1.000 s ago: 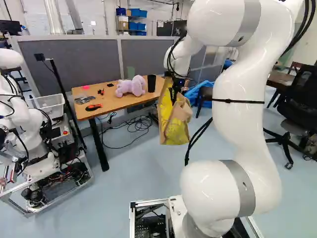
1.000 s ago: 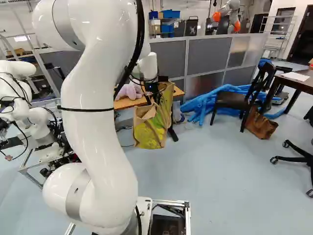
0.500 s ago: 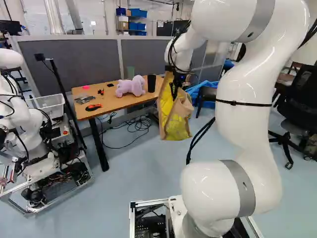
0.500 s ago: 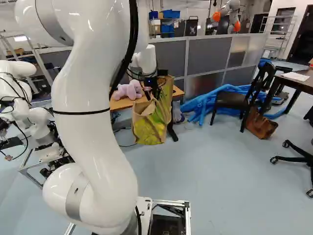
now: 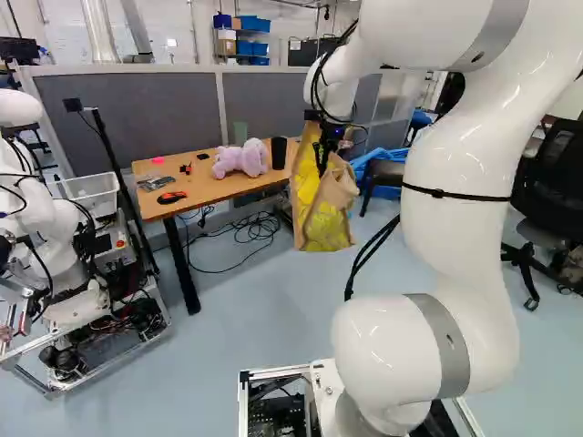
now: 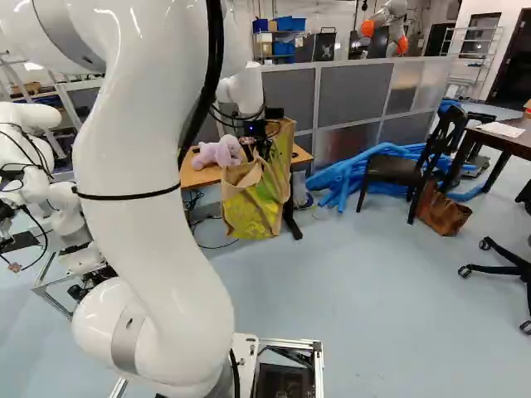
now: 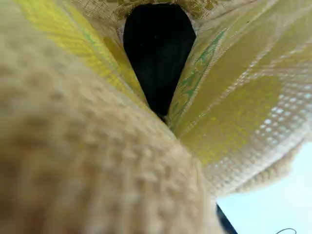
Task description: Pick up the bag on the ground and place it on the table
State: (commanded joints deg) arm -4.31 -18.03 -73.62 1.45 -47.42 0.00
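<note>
At the right end of the wooden table (image 5: 215, 188) in the left base view, my gripper (image 5: 322, 164) points down, shut on the upper part of the yellow and tan bag (image 5: 327, 220). The bag hangs from it above the floor, its lower part below the tabletop's height. In the right base view the bag (image 6: 250, 209) covers part of the table's near side. Woven cloth of the bag (image 7: 97, 165) fills most of the wrist view, around a dark gap, and hides both fingers.
A purple plush toy (image 5: 242, 158), a black cup (image 5: 279, 153) and an orange-black tool (image 5: 171, 197) lie or stand on the table. Another robot (image 5: 55, 218) is at the left. Blue tubes (image 6: 353, 173) and a dark chair (image 6: 398, 170) are beyond the table's right.
My arm has shifted, raising the bag slightly with the gripper. In the right base view the bag has also moved a little left. The base has stayed still.
</note>
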